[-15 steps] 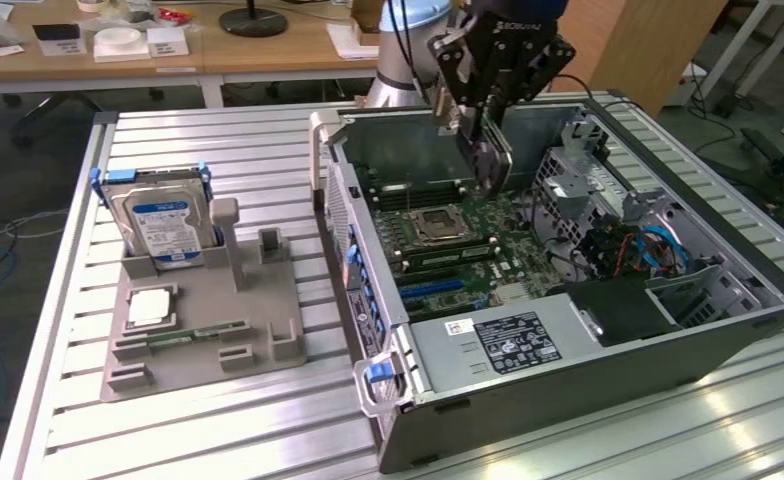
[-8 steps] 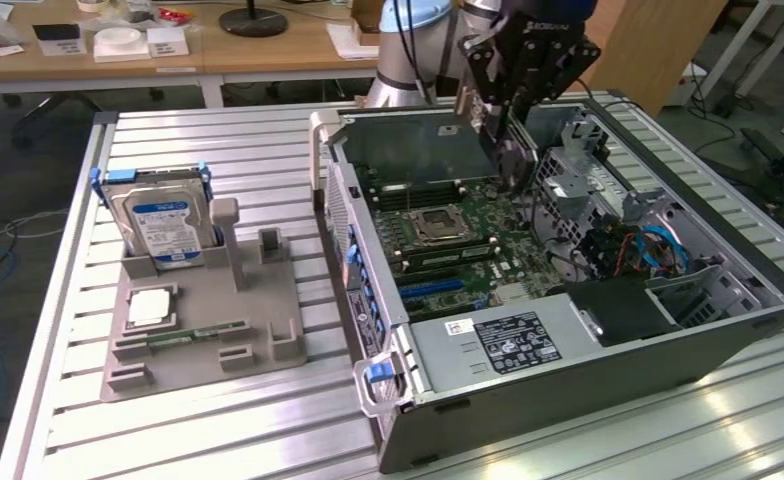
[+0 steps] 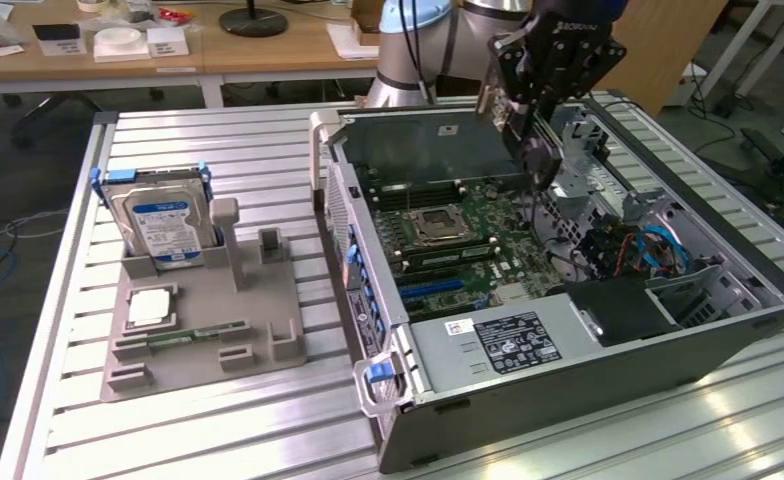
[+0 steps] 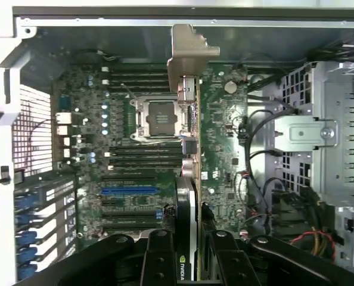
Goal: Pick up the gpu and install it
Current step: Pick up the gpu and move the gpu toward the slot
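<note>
The gpu (image 3: 536,140) hangs on edge above the open computer case (image 3: 766,290), over the far part of the motherboard (image 3: 459,245). My gripper (image 3: 532,100) is shut on it from above. In the wrist view the gpu (image 4: 191,179) is seen edge-on between my two black fingers (image 4: 159,256), with its pale metal bracket (image 4: 186,53) pointing toward the case's rear wall. My gripper (image 4: 190,262) holds the card over the motherboard (image 4: 224,125), beside the CPU socket (image 4: 156,118). A blue slot (image 4: 129,191) lies clear to one side of the card.
A grey parts holder (image 3: 205,350) on the slatted table at the exterior view's left carries a hard drive with a blue label (image 3: 165,225), a memory stick (image 3: 185,338) and a silver chip (image 3: 149,308). Inside the case are the power supply (image 3: 512,342), a drive cage (image 4: 320,137) and loose cables (image 3: 646,250).
</note>
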You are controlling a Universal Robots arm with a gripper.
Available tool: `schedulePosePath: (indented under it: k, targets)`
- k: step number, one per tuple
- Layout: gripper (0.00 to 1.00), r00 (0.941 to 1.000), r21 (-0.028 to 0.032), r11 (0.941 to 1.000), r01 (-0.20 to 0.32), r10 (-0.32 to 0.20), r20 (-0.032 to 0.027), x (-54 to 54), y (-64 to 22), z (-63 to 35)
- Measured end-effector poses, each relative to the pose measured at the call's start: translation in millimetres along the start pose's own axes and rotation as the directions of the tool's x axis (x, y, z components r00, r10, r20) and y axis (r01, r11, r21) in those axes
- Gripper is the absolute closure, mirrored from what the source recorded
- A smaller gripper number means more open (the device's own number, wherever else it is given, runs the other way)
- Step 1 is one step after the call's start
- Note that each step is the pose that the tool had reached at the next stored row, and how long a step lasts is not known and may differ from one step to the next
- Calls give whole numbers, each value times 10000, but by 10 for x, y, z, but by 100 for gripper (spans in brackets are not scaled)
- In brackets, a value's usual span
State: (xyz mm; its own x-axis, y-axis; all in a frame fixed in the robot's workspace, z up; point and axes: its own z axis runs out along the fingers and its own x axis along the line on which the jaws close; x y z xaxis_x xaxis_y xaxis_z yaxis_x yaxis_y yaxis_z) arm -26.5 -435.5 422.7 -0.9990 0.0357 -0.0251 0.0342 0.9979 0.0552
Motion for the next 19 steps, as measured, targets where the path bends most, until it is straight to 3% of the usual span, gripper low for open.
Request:
schedulePosePath:
  k: [19]
  targets:
    - [73, 10000, -10, 10000, 1, -1, -1, -586, 20, 16]
